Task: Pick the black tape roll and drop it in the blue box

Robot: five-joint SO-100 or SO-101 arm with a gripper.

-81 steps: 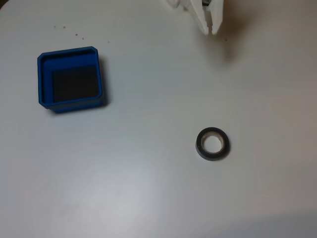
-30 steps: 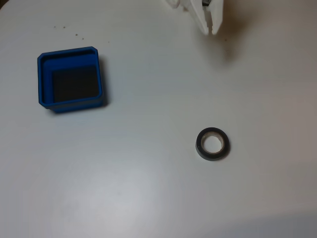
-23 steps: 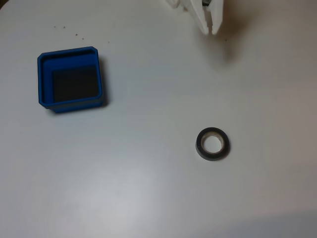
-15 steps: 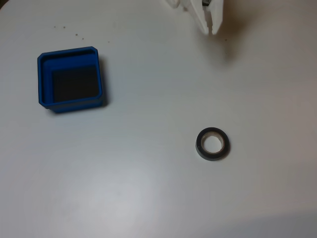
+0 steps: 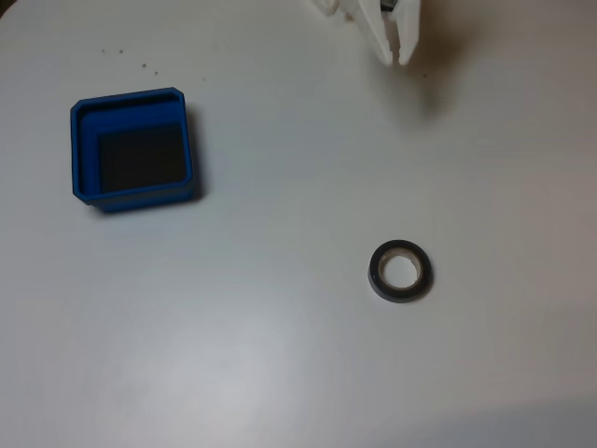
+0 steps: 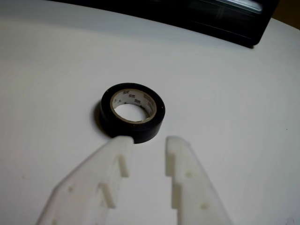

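The black tape roll (image 5: 401, 295) lies flat on the white table, right of centre in the fixed view, its pale core facing up. The blue box (image 5: 78, 149) stands far off at the left, its dark floor bare. My white gripper (image 5: 395, 58) hangs at the top edge of the fixed view, well away from the roll. In the wrist view the tape roll (image 6: 149, 130) sits just beyond the gripper (image 6: 150, 140). The jaws are a little apart with nothing between them.
A long black object (image 6: 211, 23) runs along the table's far edge in the wrist view. A few small dark specks (image 5: 143, 64) dot the table above the blue box. The white table (image 5: 280, 355) lies bare between roll and box.
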